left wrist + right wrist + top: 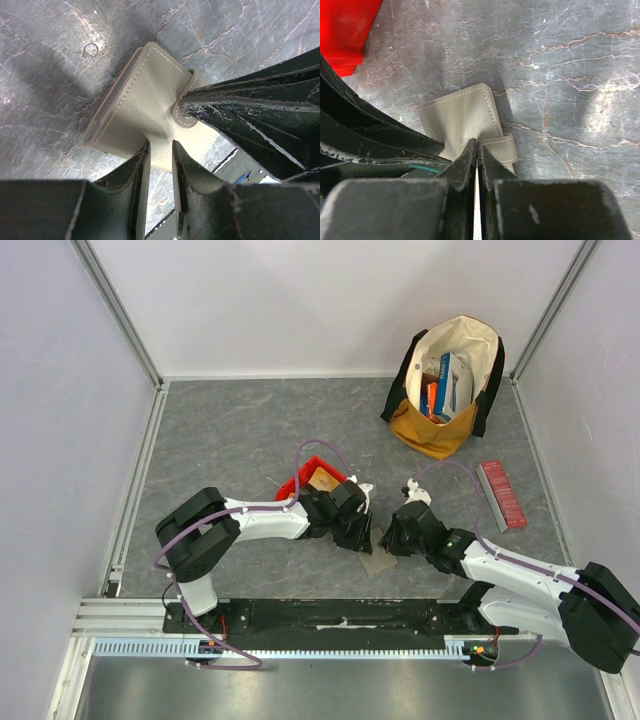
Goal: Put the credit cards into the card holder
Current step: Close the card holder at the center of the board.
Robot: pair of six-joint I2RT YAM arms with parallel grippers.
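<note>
Hold left pincer [160, 147] part open over card holder [145, 95] steady, draw right pincer [477, 145], pinched shut on same holder, toward 3 o'clock to spread it open.

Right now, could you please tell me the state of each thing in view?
Card holder: bent, under both grippers.
Left gripper: part open over card holder.
Right gripper: shut on card holder.
Bin: upright, tan card inside.
Bag: upright, open, boxes inside.
Red box: lying flat.
</note>
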